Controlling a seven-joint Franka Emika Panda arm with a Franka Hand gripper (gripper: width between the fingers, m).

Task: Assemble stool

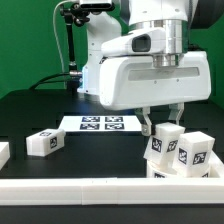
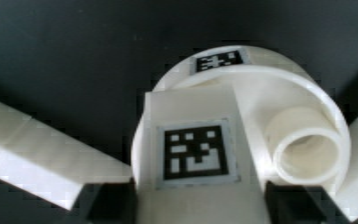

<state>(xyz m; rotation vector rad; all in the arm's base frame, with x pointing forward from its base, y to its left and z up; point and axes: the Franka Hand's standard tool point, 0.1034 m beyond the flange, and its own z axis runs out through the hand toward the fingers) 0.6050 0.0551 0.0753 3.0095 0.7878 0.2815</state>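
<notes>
The stool's round white seat (image 2: 247, 80) lies under my gripper; in the exterior view only a bit of it (image 1: 160, 172) shows at the lower right. Two blocky tagged legs stand on it: one (image 1: 165, 143) directly under my gripper (image 1: 163, 122), the other (image 1: 197, 152) to its right in the exterior view. In the wrist view the first leg (image 2: 197, 150) fills the gap between my dark fingers (image 2: 114, 200), and my gripper (image 2: 202, 208) is shut on its sides. An empty round socket in the seat shows beside it. A third leg (image 1: 43, 142) lies loose at the exterior view's left.
The marker board (image 1: 100, 123) lies on the black table behind the parts. A long white rail (image 1: 90, 192) runs along the front edge and also shows in the wrist view (image 2: 34, 150). Another white piece (image 1: 3, 153) sits at the exterior view's far left.
</notes>
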